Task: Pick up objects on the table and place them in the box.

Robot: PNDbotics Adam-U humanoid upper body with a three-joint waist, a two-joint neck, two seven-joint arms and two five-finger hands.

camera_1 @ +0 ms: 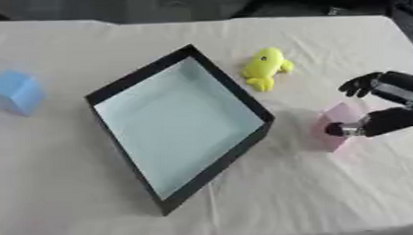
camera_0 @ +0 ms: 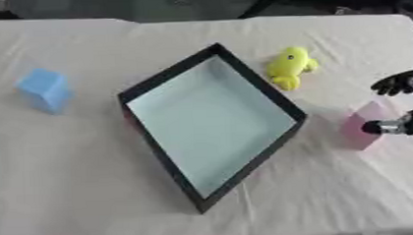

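Observation:
A pink block (camera_1: 333, 127) stands on the white cloth to the right of the box (camera_1: 139, 72), a black-rimmed tray with a pale teal floor, turned like a diamond. My right hand (camera_1: 397, 94) reaches in from the right edge and straddles the block. Its thumb (camera_1: 369, 127) touches the block's near right side, and its fingers (camera_1: 362, 84) curl above the far side with a gap showing. A yellow soft toy (camera_1: 264, 66) lies just beyond the box's right corner. A light blue block (camera_1: 15, 91) stands at the far left. The left hand shows in neither view.
The white cloth covers the table (camera_0: 66, 193), with bare cloth in front of the box and to its left. A dark floor and black frame parts lie past the table's far edge.

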